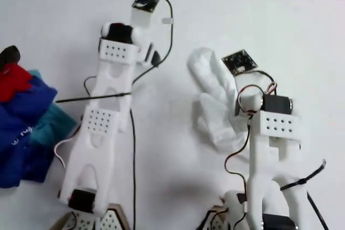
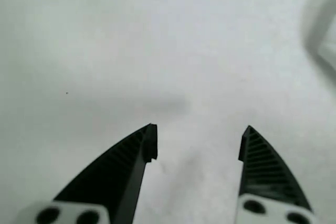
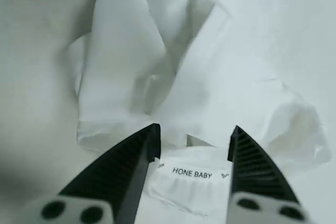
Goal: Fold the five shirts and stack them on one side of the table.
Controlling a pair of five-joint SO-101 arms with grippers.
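We judge little done; the white shirt (image 1: 213, 100) lies crumpled just three o'clock of centre on the table (image 1: 64, 20); a coloured heap (image 1: 24, 127) waits, seemingly unfolded, at nine o'clock; our right gripper (image 3: 193, 140) gapes above the white shirt, our left gripper (image 2: 197, 140) gapes over bare table.

Both arms lie extended, left gripper (image 2: 199, 135) and right gripper (image 3: 195, 132) with fingers (image 2: 128, 169) spread apart.

White shirt (image 1: 211, 98), white table (image 1: 291, 30); pile (image 1: 24, 127) blue, teal, red (mostly blue).
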